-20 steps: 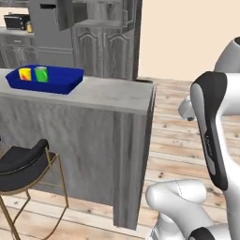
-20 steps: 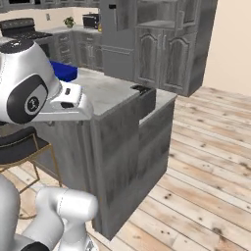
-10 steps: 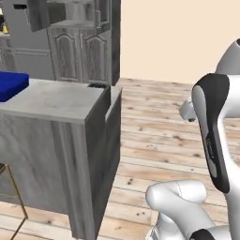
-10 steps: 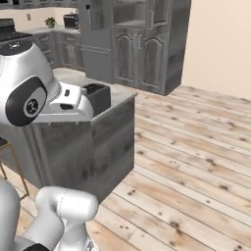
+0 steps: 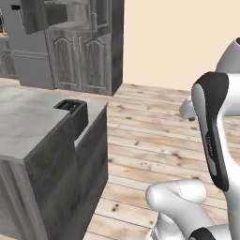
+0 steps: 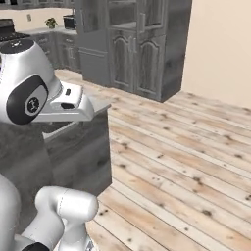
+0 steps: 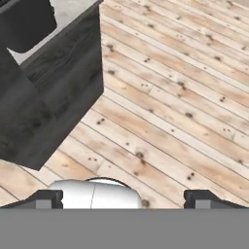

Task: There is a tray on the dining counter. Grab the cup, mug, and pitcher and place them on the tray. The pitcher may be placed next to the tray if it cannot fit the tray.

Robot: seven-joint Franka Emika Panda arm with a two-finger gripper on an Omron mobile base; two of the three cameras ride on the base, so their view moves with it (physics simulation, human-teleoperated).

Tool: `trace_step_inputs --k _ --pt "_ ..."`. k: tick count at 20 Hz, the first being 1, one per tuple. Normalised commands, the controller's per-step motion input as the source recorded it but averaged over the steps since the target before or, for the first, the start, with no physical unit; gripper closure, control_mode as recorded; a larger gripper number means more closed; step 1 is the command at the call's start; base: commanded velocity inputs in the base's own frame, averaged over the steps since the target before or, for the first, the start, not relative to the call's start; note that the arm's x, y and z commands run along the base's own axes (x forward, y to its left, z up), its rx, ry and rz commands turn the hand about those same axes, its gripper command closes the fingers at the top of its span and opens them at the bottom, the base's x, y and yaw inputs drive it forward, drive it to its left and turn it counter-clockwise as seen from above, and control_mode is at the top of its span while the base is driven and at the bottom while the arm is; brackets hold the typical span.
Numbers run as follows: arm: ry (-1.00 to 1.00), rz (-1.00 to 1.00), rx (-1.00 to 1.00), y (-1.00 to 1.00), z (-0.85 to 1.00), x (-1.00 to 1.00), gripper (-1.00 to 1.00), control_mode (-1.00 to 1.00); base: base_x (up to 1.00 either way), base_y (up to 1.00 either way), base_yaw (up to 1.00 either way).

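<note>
The tray, the cup, the mug and the pitcher are out of view. The end of the dining counter [image 5: 29, 125] has a pale grey stone top and a dark wood-grain front [image 7: 53, 87]. It lies at the left of both base views [image 6: 73, 142]. A dark toaster stands on the counter near its end. In the hand view my gripper [image 7: 124, 199] is open. Its two dark fingertips [image 7: 48, 198] stand far apart, with nothing between them. It looks down at the plank floor beside the counter's corner.
Tall grey cabinets [image 5: 84, 51] with panelled doors stand behind the counter [image 6: 132, 44]. A light wooden plank floor [image 5: 150, 140] stretches to the right, up to a beige wall [image 5: 178, 42]. A far kitchen counter with a small plant [image 6: 50, 22] is at the back left.
The whole picture has swung: the base has turned right. The counter slid left, and the blue tray with the yellow and green things left the picture. The gripper stays open.
</note>
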Motion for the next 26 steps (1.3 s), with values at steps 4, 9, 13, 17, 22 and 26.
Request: trace_step_inputs --k 4,9,13,17,22,26 --pt "0.0 0.0 0.0 0.0 0.0 0.0 -1.0 1.0 0.86 -1.0 0.51" --pt "0.0 0.0 0.0 0.0 0.0 0.0 -1.0 1.0 0.81 -1.0 0.51" --pt "0.0 0.0 0.0 0.0 0.0 0.0 -1.0 1.0 0.83 -1.0 0.5" --pt "0.0 0.0 0.0 0.0 0.0 0.0 -1.0 1.0 0.76 -1.0 0.47" --pt "0.0 0.0 0.0 0.0 0.0 0.0 -1.0 1.0 0.69 -1.0 0.44" --pt "0.0 0.0 0.0 0.0 0.0 0.0 -1.0 1.0 0.64 -1.0 0.42"
